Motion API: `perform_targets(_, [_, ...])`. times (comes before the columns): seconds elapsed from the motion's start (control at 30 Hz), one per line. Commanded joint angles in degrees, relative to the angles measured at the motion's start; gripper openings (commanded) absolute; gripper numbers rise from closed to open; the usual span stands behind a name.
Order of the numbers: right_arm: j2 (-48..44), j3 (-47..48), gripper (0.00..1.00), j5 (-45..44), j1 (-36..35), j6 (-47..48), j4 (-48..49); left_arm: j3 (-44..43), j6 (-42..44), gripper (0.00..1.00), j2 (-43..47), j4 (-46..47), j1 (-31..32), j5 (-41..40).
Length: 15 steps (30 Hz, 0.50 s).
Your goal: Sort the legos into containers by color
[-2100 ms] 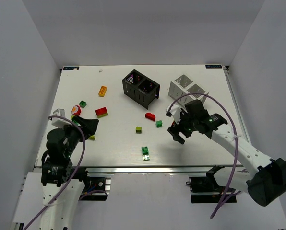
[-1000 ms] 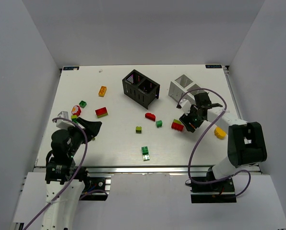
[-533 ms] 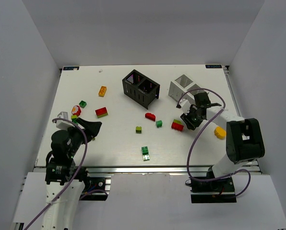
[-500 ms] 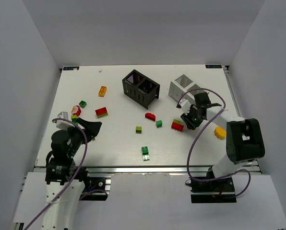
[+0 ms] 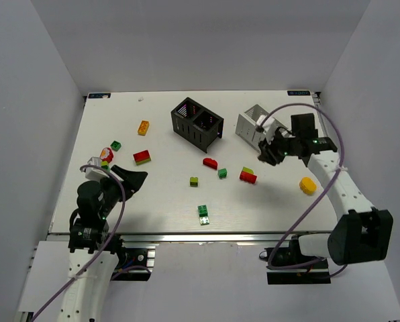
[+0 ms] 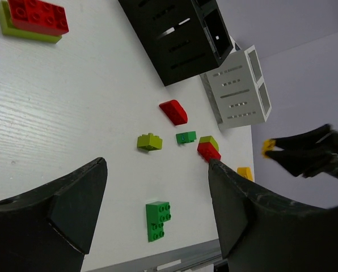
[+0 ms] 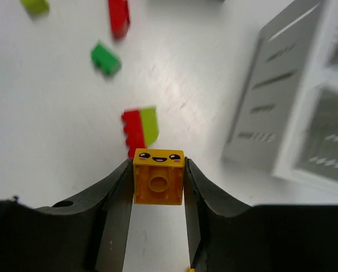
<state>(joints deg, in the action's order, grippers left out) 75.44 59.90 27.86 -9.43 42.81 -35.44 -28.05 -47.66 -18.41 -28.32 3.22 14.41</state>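
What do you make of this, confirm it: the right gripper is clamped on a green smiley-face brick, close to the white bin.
Not quite. The right gripper is clamped on a yellow brick, not a green one; the right wrist view shows it. The smiley face and the white bin close by are as you said.

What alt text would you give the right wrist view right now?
The right gripper pinches a yellow smiley-face brick. Beyond it lie a red-and-lime brick, a green brick and a red brick; the white bin stands at right.
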Motion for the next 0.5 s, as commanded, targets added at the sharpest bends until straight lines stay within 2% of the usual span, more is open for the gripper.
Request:
perform_targets(0.0, [-3.0,7.1,0.00,5.9,0.7,-7.1,5.1,1.7,-2.6,0.81,-0.9,3.7,0.0,3.2])
perform_targets(0.2, [4.0,17.3,0.00,2.4,3.6,-18.3,12.9,1.9,-2.7,0.81,-2.1,4.4,0.0,4.0])
perform_targets(0.47, [16.2,26.5,0.00,-4.0,8.5,-25.2,13.2,2.9,-3.7,0.81,-0.9,3.4,0.0,4.3])
